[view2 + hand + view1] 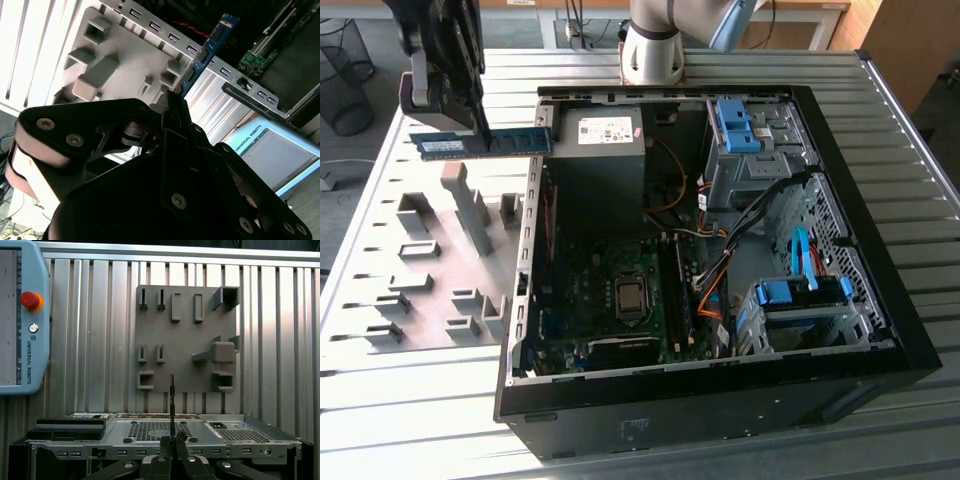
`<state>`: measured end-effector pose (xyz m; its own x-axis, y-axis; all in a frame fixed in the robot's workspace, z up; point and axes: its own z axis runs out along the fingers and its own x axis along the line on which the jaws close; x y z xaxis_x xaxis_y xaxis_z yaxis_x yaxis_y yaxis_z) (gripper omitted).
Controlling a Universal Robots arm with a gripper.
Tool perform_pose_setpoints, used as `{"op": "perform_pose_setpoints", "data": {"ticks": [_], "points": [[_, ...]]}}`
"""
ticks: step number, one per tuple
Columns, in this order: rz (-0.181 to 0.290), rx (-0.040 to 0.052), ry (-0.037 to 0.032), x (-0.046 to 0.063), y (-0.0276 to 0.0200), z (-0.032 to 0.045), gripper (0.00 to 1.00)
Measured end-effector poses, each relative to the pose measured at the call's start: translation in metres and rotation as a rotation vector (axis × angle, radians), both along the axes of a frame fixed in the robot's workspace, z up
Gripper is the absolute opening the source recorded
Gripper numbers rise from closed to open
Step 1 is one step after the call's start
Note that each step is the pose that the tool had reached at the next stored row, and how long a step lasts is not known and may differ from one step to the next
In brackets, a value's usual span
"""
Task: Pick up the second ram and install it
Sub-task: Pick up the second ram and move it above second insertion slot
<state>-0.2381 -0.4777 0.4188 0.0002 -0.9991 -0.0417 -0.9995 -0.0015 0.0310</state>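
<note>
The second ram (505, 140), a long blue-green stick, hangs level in the air above the grey holder plate (430, 265), at the exterior view's upper left. My gripper (455, 125) is shut on it, and one end of the stick reaches toward the open computer case (700, 400). In the second wrist view the ram (207, 50) juts out past my gripper (172, 107) over the case wall. The first wrist view shows the ram (172, 400) edge-on, rising from between my fingertips (172, 440). The motherboard's memory slots (675, 295) lie inside the case.
Upright grey holder blocks (460, 200) stand on the plate beneath the ram. The case holds a power supply (605, 135), blue drive-bay latches (735, 125) and loose cables (720, 285). A teach pendant (22, 315) lies on the ribbed metal table (410, 430).
</note>
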Motion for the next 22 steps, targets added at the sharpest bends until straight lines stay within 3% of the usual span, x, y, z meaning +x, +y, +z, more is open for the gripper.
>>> {"op": "perform_pose_setpoints", "data": {"ticks": [18,22], "points": [[0.0,-0.0001,0.0001,0.036,0.0,0.0,0.14],[0.0,0.0,0.0,0.04,0.0,-0.0001,0.14]]}}
